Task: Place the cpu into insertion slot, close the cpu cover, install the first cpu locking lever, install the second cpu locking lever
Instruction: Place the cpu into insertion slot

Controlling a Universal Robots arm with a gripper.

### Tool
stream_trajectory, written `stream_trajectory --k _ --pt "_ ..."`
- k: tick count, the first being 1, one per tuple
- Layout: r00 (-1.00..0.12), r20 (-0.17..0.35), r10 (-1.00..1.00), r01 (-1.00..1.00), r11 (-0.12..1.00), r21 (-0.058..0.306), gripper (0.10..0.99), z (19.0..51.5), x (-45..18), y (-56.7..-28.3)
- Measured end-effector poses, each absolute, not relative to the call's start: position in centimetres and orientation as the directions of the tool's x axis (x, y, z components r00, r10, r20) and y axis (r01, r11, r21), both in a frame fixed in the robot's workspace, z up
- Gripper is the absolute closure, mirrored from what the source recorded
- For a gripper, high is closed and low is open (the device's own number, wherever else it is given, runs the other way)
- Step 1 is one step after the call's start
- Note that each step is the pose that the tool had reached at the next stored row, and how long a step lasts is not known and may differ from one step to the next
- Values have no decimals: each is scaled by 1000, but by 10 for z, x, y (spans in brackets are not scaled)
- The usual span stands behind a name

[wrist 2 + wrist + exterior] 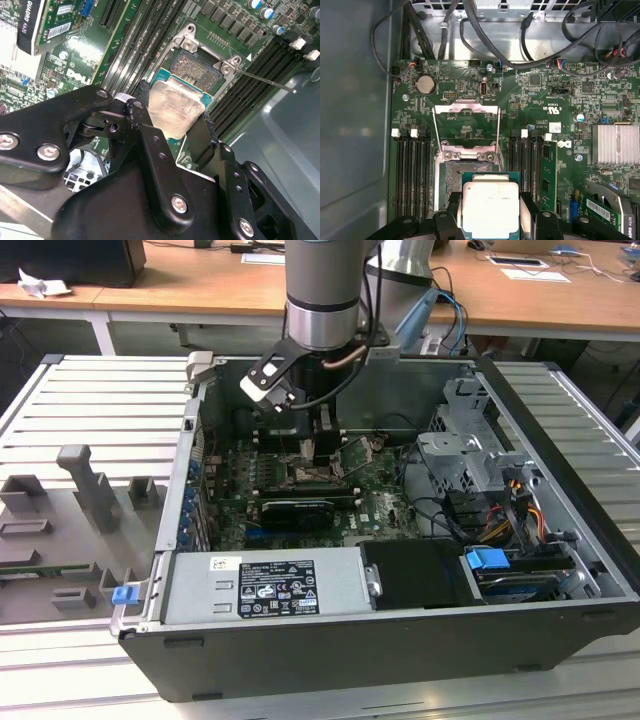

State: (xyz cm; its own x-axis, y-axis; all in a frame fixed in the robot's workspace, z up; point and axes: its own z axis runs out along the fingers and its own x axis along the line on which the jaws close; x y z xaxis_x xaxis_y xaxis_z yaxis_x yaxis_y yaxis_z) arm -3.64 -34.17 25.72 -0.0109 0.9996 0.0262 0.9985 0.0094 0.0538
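Arm [322, 290] stands nearly vertical over the open computer case [400, 640], which lies on the slatted desk [90, 410]. Its wrist is down inside the case, at the far middle part of it. The tool [318, 445] points down at the green board [380, 500].

In both wrist views the tool [172, 112] [490, 205] is clenched on the cpu [175, 107] [490, 210]. One black finger [145, 100] presses on one edge of the chip and the other finger presses on the opposite edge. The pale metal top of the cpu faces up, and its green rim shows around it.

The cpu is held over the slot [197, 67] [451, 180], not centred on it. It covers the part of the socket next to the tool. The rest of the dark pin field is bare beyond the chip and beside it. I cannot tell if the cpu already touches the slot or hangs just above it.

In the first wrist view the cover [466, 105] is swung up and open, on the side of the slot away from the tool. Through its cut-out centre the board [540, 100] is seen. Long black memory slots [412, 170] run on both sides of the socket. In the exterior view, grey blocks [90, 490] stand on the desk at the exterior view's left of the case.
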Motion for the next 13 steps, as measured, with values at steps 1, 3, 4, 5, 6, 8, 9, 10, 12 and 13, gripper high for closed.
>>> stream_trajectory --k 1,3,4,5,6,8,9,10,12,13 --pt "-11 26 1000 999 10 54 545 256 -36 -342" --pt "-11 26 1000 999 9 54 545 255 -36 -341" --pt "-11 26 1000 999 9 54 545 254 -36 -341" --pt "-11 26 1000 999 9 54 545 254 -36 -341" --pt "-11 26 1000 999 9 54 545 253 -36 -341" --pt "-11 26 1000 999 9 54 545 253 -36 -341" --pt "-11 26 1000 999 9 54 545 252 -36 -341" --pt "-11 26 1000 999 9 54 545 252 -37 -341" --pt "-11 26 1000 998 9 54 545 252 -36 -341" --pt "-11 26 1000 998 9 54 545 251 -36 -341"
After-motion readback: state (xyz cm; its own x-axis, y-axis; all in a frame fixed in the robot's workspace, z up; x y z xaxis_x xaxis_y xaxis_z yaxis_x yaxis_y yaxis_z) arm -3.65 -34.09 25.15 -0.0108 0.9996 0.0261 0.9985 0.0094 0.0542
